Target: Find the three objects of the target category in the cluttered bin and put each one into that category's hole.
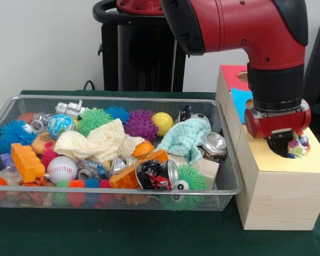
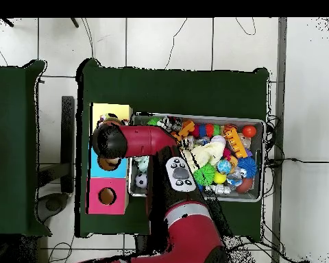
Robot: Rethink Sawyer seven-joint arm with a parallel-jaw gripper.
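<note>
We've got a red and black arm (image 1: 245, 32) over a dark green table (image 1: 149, 234). The bin (image 1: 117, 192) is silver wire mesh. Inside we see a purple spiky ball (image 1: 141, 124), a green spiky ball (image 1: 94, 119), a blue spiky ball (image 1: 12, 133), a plain yellow ball (image 1: 162, 123), a white baseball (image 1: 62, 169) with red stitching, a pale yellow cloth (image 1: 98, 143), a mint cloth (image 1: 185, 140), an orange brick (image 1: 26, 162) and a black, red and white can (image 1: 157, 174). The box (image 1: 280, 186) is light wood; its 3 tops are yellow (image 2: 112, 111), blue (image 2: 99, 168) and pink-red (image 2: 107, 196). A multicoloured patterned thing (image 1: 298, 146) sits at the yellow top's hole.
</note>
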